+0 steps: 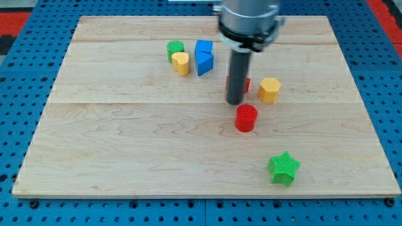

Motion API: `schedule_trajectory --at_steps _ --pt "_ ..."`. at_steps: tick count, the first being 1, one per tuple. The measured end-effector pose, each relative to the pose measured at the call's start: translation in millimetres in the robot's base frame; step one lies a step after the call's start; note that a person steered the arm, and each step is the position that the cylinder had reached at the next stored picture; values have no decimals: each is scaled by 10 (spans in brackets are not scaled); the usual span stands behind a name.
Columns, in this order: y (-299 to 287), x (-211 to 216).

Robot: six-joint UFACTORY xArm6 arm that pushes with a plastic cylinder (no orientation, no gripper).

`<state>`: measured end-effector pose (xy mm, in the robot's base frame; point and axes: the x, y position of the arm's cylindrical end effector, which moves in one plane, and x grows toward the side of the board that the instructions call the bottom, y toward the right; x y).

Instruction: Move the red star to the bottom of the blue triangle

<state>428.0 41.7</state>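
The red star (245, 84) is mostly hidden behind my rod; only red slivers show at the rod's left and right sides, left of the yellow hexagon (269, 89). My tip (235, 101) rests on the board at the star's lower left, touching or nearly touching it. The blue triangle (205, 62) lies up and to the left, just under a blue cube (203, 48). A red cylinder (246, 118) stands just below my tip.
A green cylinder (175, 48) and a yellow heart-like block (181, 63) sit left of the blue blocks. A green star (283, 167) lies at the lower right. The wooden board (125, 150) rests on a blue pegboard.
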Motion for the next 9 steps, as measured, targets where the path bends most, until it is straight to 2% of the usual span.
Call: schedule_trajectory --at_steps 1,3,6,7,9 --pt "10 -130" --pt "-392 -58" --pt "594 -79" --pt "705 -298" --pt "-217 -359"
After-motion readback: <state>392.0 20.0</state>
